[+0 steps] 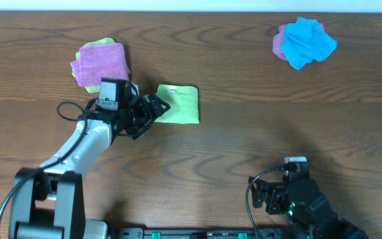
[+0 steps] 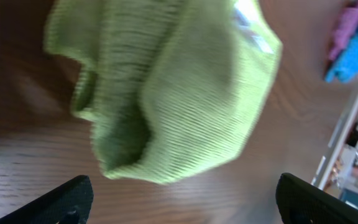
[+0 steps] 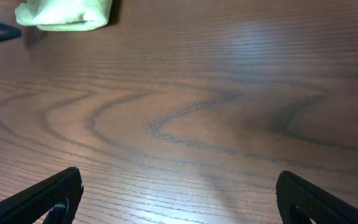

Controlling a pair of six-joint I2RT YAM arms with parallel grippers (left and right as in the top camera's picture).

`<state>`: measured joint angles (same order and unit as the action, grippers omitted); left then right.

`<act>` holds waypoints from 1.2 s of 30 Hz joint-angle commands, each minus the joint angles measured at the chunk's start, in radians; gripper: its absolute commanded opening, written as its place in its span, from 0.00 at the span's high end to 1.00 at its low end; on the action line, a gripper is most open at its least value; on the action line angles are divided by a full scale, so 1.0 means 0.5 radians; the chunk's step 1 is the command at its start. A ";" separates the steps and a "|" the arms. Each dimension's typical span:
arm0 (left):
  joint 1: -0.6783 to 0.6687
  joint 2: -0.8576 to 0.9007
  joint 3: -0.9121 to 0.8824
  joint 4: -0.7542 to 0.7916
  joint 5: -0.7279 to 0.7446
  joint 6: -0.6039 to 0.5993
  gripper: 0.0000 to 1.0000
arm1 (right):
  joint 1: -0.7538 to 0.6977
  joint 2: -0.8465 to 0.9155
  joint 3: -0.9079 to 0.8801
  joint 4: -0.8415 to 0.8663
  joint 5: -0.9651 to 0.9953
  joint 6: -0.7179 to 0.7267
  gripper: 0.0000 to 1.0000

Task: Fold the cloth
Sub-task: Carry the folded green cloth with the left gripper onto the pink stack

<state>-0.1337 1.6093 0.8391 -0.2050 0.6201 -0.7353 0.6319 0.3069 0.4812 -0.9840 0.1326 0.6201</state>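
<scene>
A light green cloth [image 1: 180,104] lies folded on the wooden table, left of centre. It fills the top of the left wrist view [image 2: 166,87], blurred, and shows small at the top left of the right wrist view [image 3: 64,14]. My left gripper [image 1: 150,109] is open at the cloth's left edge; its fingertips [image 2: 179,199] are wide apart with nothing between them. My right gripper [image 1: 290,174] is open and empty near the front right of the table, its jaws [image 3: 179,196] over bare wood.
A folded stack with a pink cloth [image 1: 99,63] over a yellow-green one sits at the back left. A crumpled blue cloth [image 1: 308,41] with a purple one beside it lies at the back right.
</scene>
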 commanded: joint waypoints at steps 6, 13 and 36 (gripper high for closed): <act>0.029 0.118 -0.017 0.072 -0.132 -0.189 0.05 | -0.007 -0.014 -0.010 0.002 0.048 0.031 0.01; 0.009 0.237 -0.029 0.262 -0.117 -0.299 0.05 | -0.007 -0.014 -0.010 0.032 0.049 0.031 0.01; -0.087 0.568 -0.029 0.806 -0.050 -0.458 0.87 | -0.007 -0.014 -0.010 0.060 0.050 0.030 0.01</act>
<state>-0.1745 1.8774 0.8391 0.1761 0.6098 -0.9730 0.6319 0.3069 0.4812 -0.9531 0.1398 0.6212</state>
